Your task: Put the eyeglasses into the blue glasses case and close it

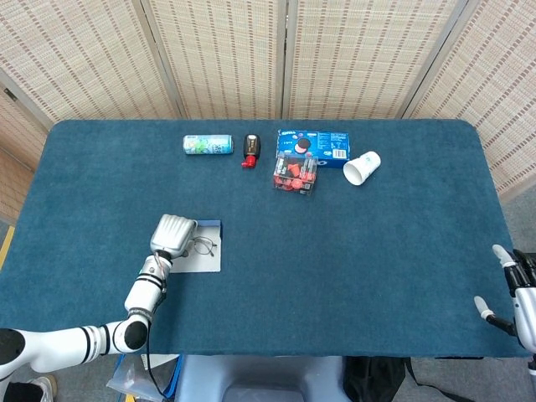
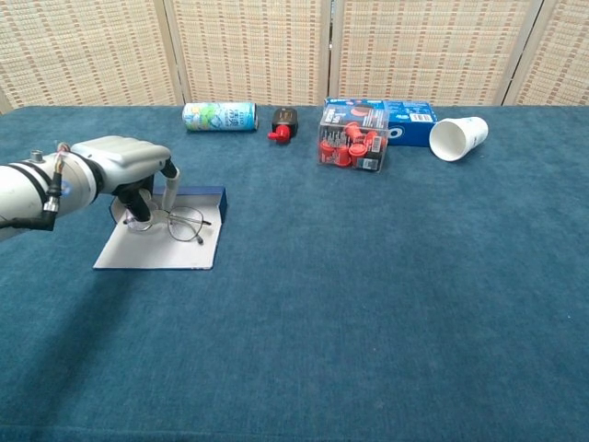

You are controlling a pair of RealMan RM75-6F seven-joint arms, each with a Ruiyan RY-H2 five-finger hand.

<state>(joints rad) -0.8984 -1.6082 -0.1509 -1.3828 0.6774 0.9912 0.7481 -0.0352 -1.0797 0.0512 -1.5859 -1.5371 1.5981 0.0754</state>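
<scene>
Your left hand (image 2: 124, 166) opens around eyeglasses (image 2: 177, 221) over open blue glasses case (image 2: 166, 244); thin frame may slip sideways

Teal-blue table (image 2: 368, 304), white cup (image 2: 457, 137), red-filled clear box (image 2: 351, 146).

eyeglasses (image 2: 175, 221) over open case (image 2: 164, 241) | can (image 2: 219, 116) behind | cup (image 2: 458, 137) far right

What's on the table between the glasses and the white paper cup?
Mostly bare blue table in both views. In the chest view, the clear box of red things sits near the line from the eyeglasses to the tipped white cup.
</scene>
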